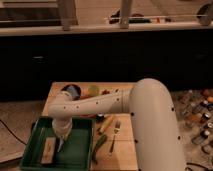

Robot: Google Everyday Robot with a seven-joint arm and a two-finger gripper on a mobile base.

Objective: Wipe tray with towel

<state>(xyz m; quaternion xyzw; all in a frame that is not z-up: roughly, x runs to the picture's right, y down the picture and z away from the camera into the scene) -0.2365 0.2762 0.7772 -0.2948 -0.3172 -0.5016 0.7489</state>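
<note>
Tray: the tray (80,148) is set at the near-left corner of a wooden board (124,152), with its raised rim seen on all sides.
Towel: the towel (60,145) is hung as a pale limp strip over the middle of the tray; its point is turned down toward the tray floor. Whether the tip touches the floor cannot be told.
Gripper: the gripper (62,133) is held above the tray, nearer its far rim, pointing down.
Jaw state: the jaws are closed on the upper end of the towel, which hangs from them.
In the tray: a tan block (48,149) with a dark mark is laid flat just left of the towel.
Arm: the white arm (100,102) is stretched from the right across the board and bent down at the elbow over the tray.
Beside the tray: a long green item (97,146) is laid just right of the rim, and a fork (114,134) further right.
Far edge of board: several small coloured items (93,91) are gathered there.
Right of board: bottles (200,117) are grouped on the floor.
</note>
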